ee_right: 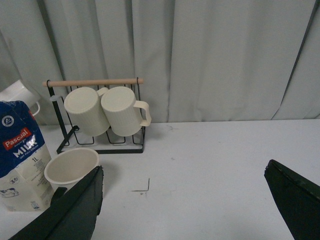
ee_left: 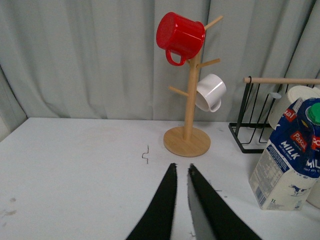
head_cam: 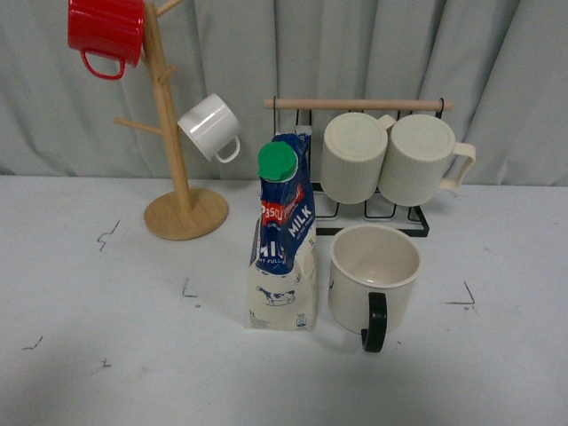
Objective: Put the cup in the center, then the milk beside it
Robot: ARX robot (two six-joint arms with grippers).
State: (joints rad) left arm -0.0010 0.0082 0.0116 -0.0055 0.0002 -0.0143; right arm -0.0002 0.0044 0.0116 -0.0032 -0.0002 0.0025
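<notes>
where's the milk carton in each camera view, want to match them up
Front view: the milk carton stands at the picture's center, just left of the black-handled cup.
Left wrist view: at the right edge, partly cut off.
Right wrist view: at the left edge, next to the cup.
Shared landmark: the black wire rack with its wooden bar shows behind the carton in all three.

milk (head_cam: 284,257) carton: red label reads "Pascual", white "MILK" on the blue panel, "1L" below it in right wrist view, just beyond one right gripper finger (ee_right: 70,207). Small print on side panel illegible. No other readable text.
</notes>
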